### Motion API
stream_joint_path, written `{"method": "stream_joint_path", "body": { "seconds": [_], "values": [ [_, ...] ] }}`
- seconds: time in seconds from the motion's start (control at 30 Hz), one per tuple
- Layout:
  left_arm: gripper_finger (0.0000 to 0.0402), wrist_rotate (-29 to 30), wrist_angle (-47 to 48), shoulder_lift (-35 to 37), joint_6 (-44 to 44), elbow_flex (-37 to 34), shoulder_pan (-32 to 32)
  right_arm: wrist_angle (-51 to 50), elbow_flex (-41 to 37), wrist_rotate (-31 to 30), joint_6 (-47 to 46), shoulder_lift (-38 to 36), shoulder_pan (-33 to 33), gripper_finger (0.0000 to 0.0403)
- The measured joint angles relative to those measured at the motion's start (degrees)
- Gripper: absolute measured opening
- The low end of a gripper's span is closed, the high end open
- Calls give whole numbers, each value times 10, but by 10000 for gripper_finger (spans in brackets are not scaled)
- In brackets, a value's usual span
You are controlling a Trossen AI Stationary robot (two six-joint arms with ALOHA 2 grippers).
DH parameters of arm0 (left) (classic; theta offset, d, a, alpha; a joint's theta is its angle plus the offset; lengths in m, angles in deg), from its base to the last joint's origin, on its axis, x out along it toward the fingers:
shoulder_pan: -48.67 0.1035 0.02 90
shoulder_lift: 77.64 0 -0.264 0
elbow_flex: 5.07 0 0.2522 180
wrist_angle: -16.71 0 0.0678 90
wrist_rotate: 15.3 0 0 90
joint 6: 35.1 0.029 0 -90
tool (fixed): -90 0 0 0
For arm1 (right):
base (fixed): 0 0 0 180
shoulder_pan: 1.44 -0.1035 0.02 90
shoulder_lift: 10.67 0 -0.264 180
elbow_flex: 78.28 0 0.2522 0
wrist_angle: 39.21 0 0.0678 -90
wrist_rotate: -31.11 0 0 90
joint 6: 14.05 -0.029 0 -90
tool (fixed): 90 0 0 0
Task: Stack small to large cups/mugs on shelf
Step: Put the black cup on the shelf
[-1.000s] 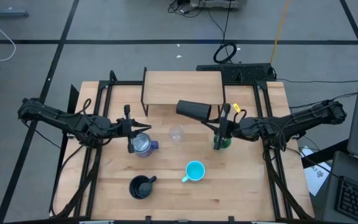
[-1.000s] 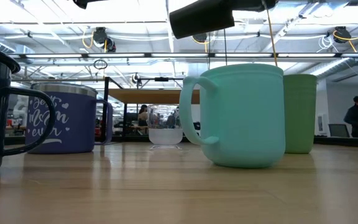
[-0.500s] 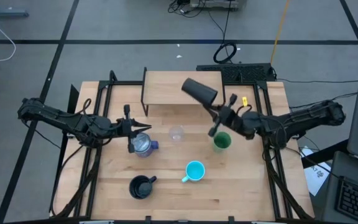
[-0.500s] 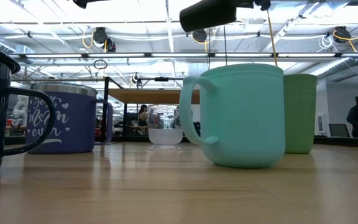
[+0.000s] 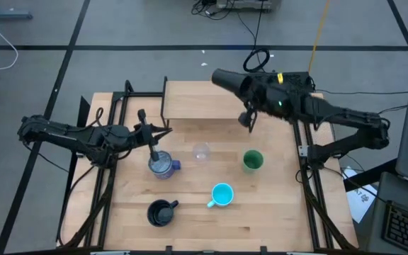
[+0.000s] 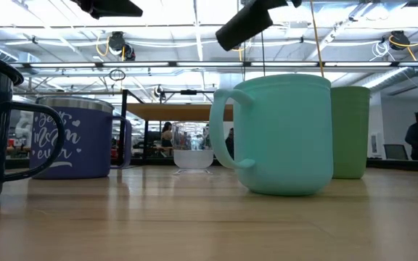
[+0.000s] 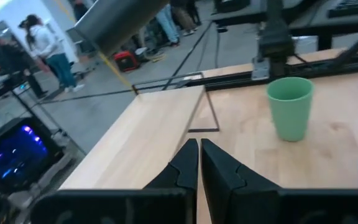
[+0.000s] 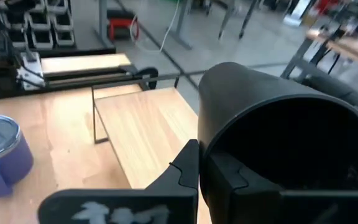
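Observation:
My right gripper (image 5: 250, 92) is shut on the tall black tumbler (image 5: 227, 80), held on its side above the light-wood shelf's (image 5: 204, 99) far right corner; it also shows high in the low view (image 6: 247, 23). My left gripper (image 5: 163, 132) is shut and empty (image 7: 199, 163), raised over the blue-purple mug (image 5: 161, 165). On their bases on the table stand the clear glass (image 5: 202, 151), the green cup (image 5: 252, 160), the cyan mug (image 5: 222, 194) and the dark handled mug (image 5: 160, 212). My right gripper pinches the tumbler's rim wall (image 8: 202, 149) at its open mouth, one finger (image 8: 229, 180) inside and one finger (image 8: 184, 171) outside. The tumbler is lifted clear and lies tilted, its mouth toward the gripper and its base pointing toward the table's far left.
The shelf stands on thin black legs (image 5: 165, 106) at the table's far middle, its top bare. Black frame rails (image 5: 112, 113) run along the table's left and right sides. People stand in the room beyond the table (image 7: 48, 50).
My right gripper has risen and gone toward the table's far edge with the tumbler, from above the green cup to over the shelf's far right corner, turning the tumbler as it went. My left gripper has turned about its wrist and shifted a little.

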Motion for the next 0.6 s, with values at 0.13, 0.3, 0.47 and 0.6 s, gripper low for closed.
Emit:
{"method": "stream_joint_path", "body": {
  "seconds": [0.13, 0.3, 0.47, 0.6],
  "values": [
    [21, -3, 1, 0, -9, 0, 21, -111, 141, 87, -30, 63, 52, 0],
    [21, -27, 3, -8, -10, -1, 36, -274, 319, 178, -55, 160, 103, 0],
    [21, -27, 5, -15, -7, -1, 43, -413, 472, 214, -54, 253, 143, 0],
    [21, -27, 3, -16, -7, 0, 49, -470, 522, 225, -40, 303, 176, 0]
  ]
}}
